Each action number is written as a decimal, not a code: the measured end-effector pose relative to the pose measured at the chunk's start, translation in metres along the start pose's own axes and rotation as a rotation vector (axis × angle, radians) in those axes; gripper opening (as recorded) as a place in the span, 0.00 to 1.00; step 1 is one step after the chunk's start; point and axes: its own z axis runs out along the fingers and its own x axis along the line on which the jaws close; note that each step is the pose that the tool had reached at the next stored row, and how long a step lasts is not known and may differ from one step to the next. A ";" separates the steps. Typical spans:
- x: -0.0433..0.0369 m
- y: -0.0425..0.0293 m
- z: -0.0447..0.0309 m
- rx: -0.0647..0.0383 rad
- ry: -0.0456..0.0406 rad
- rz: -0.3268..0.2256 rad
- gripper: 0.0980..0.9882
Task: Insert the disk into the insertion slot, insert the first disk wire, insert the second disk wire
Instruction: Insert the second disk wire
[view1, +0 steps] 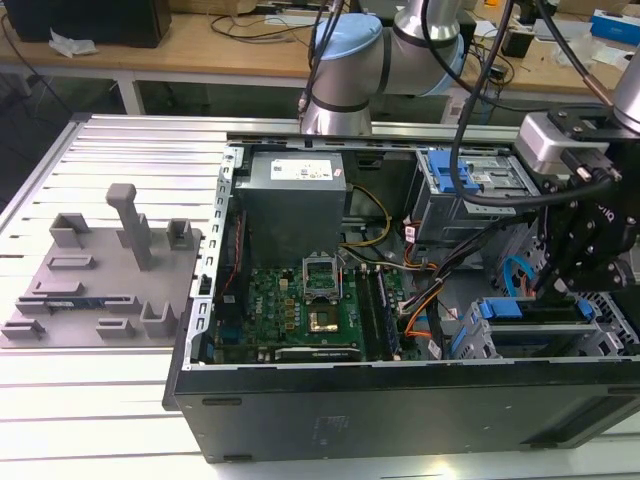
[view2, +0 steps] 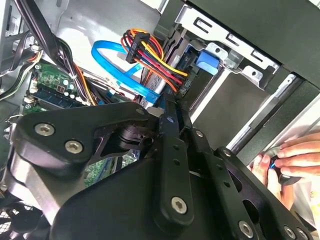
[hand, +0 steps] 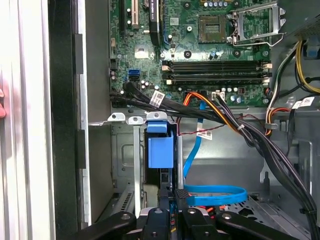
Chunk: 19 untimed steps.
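Insertion slot (view1: 604, 336): held the disk (view1: 497, 308), blue carrier seated. Your gripper (hand: 173, 201): jaws drawn together, seemingly pinching the second disk wire (hand: 215, 194) at its plug; judged step, blue-cable insertion, needing the plug squared to its port. First disk wire (view2: 155, 57): you could not see its seating

Matt black gripper (view2: 172, 112) links carry shiny metal screws. The second disk wire (hand: 215, 194) looks like glossy blue plastic; the insertion slot (hand: 131, 165) is dull grey sheet metal. Circuit board (hand: 195, 45): green, perhaps lacquered.
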 end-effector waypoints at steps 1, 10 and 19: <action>0.0000 0.0000 0.0003 0.000 0.0000 0.000 0.07; 0.0004 0.0000 0.0036 0.000 0.0000 0.000 0.07; 0.0011 0.0001 0.0086 0.000 0.0006 0.000 0.07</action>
